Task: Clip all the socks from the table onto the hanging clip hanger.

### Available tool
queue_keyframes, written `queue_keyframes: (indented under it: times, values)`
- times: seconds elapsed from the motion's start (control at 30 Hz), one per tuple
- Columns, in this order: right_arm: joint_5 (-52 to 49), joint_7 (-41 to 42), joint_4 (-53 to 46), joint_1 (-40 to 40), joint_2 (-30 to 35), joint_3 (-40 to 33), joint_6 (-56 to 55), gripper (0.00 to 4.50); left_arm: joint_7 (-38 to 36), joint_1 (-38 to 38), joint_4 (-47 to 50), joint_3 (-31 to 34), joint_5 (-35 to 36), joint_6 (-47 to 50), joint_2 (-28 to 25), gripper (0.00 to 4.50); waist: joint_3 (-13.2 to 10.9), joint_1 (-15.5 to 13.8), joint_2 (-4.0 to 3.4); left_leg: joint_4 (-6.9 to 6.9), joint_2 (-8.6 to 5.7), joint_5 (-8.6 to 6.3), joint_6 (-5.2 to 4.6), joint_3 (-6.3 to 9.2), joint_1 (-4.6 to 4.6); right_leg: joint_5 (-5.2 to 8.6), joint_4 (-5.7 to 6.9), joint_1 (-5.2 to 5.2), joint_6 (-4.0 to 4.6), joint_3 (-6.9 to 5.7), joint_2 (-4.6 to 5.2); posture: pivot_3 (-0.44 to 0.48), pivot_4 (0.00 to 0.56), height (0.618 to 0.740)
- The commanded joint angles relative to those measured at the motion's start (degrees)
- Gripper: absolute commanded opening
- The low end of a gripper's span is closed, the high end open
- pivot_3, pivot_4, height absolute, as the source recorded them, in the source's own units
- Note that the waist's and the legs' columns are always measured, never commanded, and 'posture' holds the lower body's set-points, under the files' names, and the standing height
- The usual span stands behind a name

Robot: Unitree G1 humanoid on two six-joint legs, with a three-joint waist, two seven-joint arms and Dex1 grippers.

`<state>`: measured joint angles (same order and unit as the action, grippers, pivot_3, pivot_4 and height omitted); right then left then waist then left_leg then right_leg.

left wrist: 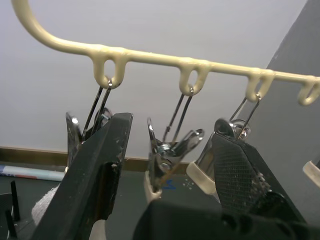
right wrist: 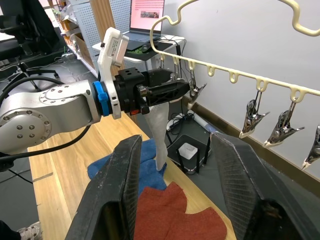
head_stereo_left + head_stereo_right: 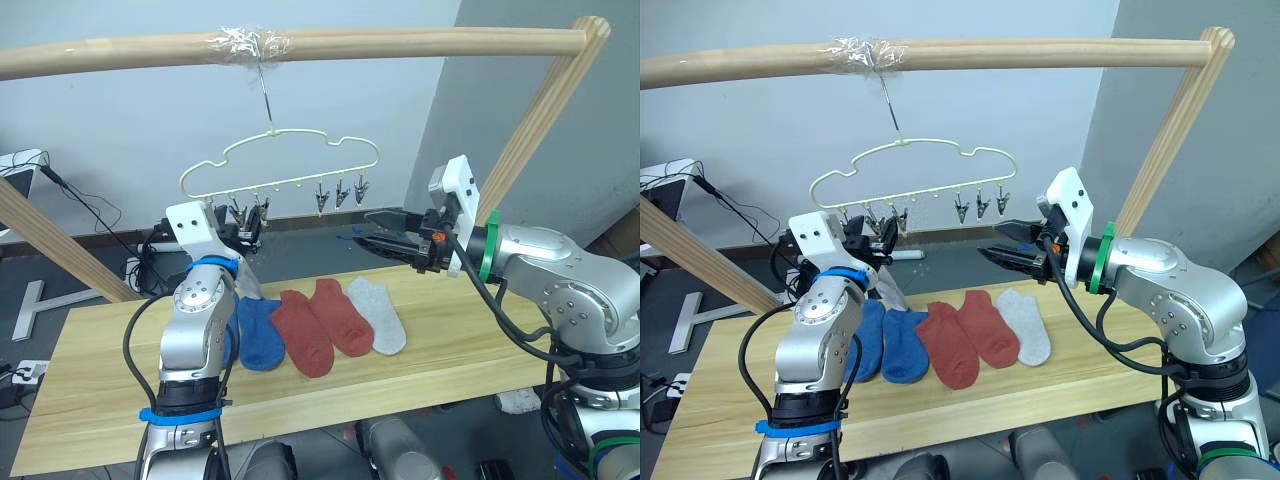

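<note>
Lying nearest on the table (image 3: 90,400) are five socks in a row: two blue socks (image 3: 895,345), overlapping, then two rust-red socks (image 3: 320,325), then a light grey sock (image 3: 380,315) at the row's right end, each touching its neighbour. Above their left end, my left gripper (image 3: 243,232) is raised to the clip hanger (image 3: 290,165), its fingers (image 1: 95,165) spread around one metal clip (image 1: 167,160) near the left end of the row; a second light grey sock (image 2: 159,132) hangs down from that gripper toward the blue pair, though I cannot tell exactly what pinches it. My right gripper (image 3: 375,232) hovers to the right at about clip height, fingers (image 2: 120,195) spread and empty, pointing toward the left one. Beyond, the hanger's hook hangs from a wooden pole (image 3: 400,42).
</note>
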<state>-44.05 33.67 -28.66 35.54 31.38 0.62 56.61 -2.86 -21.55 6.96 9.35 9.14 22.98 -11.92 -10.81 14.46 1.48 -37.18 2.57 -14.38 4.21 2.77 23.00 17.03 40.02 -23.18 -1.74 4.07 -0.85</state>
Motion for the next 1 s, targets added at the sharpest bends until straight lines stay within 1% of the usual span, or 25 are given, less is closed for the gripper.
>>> queue_keyframes:
  times: [0.03, 0.57, 1.0]
  values:
    - [-1.1, -0.1, -2.2, 0.3, 0.8, -1.8, -0.4, 2.26, 0.6, -1.6, 0.7, 0.7, -0.4, -1.7, -0.1, 2.91, 0.0, 0.0, 0.00, 0.00, 0.00, 0.00, 0.00, 0.00, 0.00, 0.00, 0.00, 0.00, 0.00, 0.00, 0.00, -0.334, 0.166, 0.740]
    - [-1.1, -0.8, -2.5, -0.3, 0.7, -1.8, -0.3, 2.26, 1.0, -3.6, -0.6, 1.4, 0.3, -1.5, -0.2, 2.91, 0.0, 0.0, 0.00, 0.02, 0.00, 0.00, 0.00, -0.02, 0.00, 0.00, -0.03, 0.00, 0.00, 0.01, 0.00, -0.338, 0.165, 0.740]
    - [-3.4, -1.6, -2.7, 1.5, 0.2, -2.6, -0.4, 2.26, 0.7, -4.4, -1.7, 1.4, 0.2, -1.9, -0.3, 2.91, 0.0, 0.2, 0.00, 0.02, 0.00, 0.00, 0.00, -0.02, 0.00, 0.00, -0.03, 0.00, -0.01, 0.00, 0.00, -0.345, 0.155, 0.740]
